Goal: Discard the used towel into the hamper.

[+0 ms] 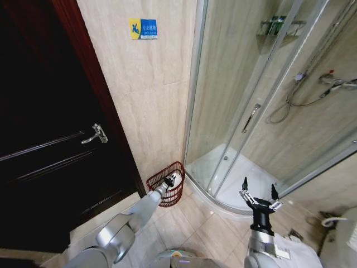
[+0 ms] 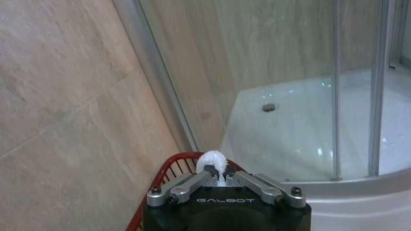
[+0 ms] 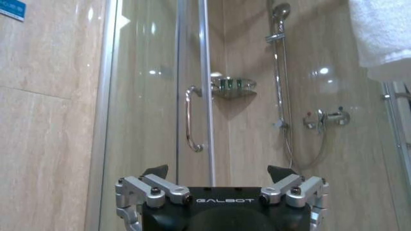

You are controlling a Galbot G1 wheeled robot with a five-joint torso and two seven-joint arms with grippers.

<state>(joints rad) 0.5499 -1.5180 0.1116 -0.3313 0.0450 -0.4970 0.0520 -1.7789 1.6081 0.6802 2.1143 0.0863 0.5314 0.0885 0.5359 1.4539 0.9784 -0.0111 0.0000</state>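
The hamper (image 1: 175, 196) is a small reddish-brown wire basket on the tiled floor, in the corner between the wall and the shower enclosure. My left arm reaches out to it, and the left gripper (image 1: 170, 180) hangs just over its open top. In the left wrist view the left gripper (image 2: 218, 179) is shut on a white tuft of the towel (image 2: 212, 160), with the hamper's red rim (image 2: 168, 167) right below. My right gripper (image 1: 259, 194) is held up at the lower right, away from the hamper. Its fingers (image 3: 156, 172) stand wide open around nothing.
A curved glass shower enclosure (image 1: 245, 111) with a white tray (image 1: 234, 176) stands right of the hamper. A dark wooden door (image 1: 50, 151) is on the left. Another white towel (image 3: 382, 33) hangs up high by the shower. Beige floor tiles lie between me and the hamper.
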